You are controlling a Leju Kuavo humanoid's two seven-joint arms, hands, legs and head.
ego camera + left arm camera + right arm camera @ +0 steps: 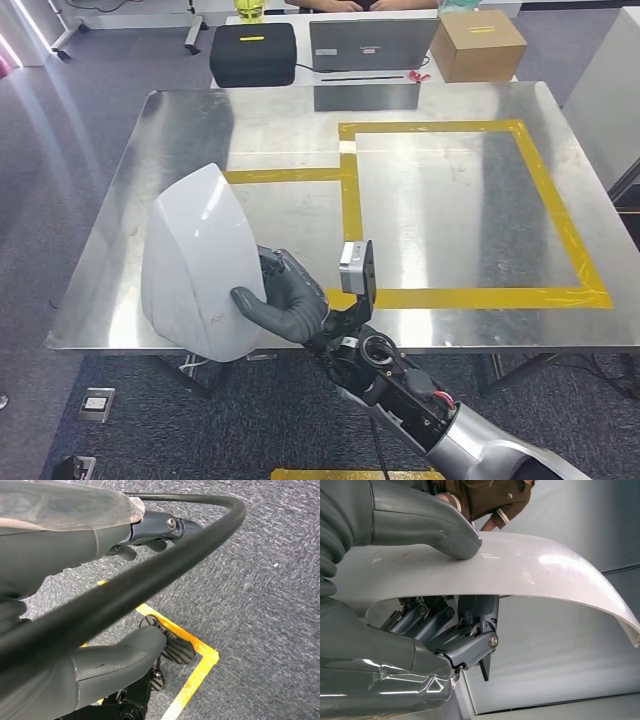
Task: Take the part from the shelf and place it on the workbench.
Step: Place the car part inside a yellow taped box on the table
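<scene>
Plainly unlabelled white part (pixel 192 262) in right hand's (pixel 290 300) grip above steel workbench (pixel 438 210).

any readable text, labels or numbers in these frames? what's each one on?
None can be read.
White part, held by the right hand: small mark near its lower edge, too faint.
Cardboard box: yellow label, too small.
Black case: yellow strip, no legible text.

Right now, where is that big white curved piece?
In the head view the white part is held by the right hand over the metal workbench's near left corner, left of the yellow tape.
</scene>
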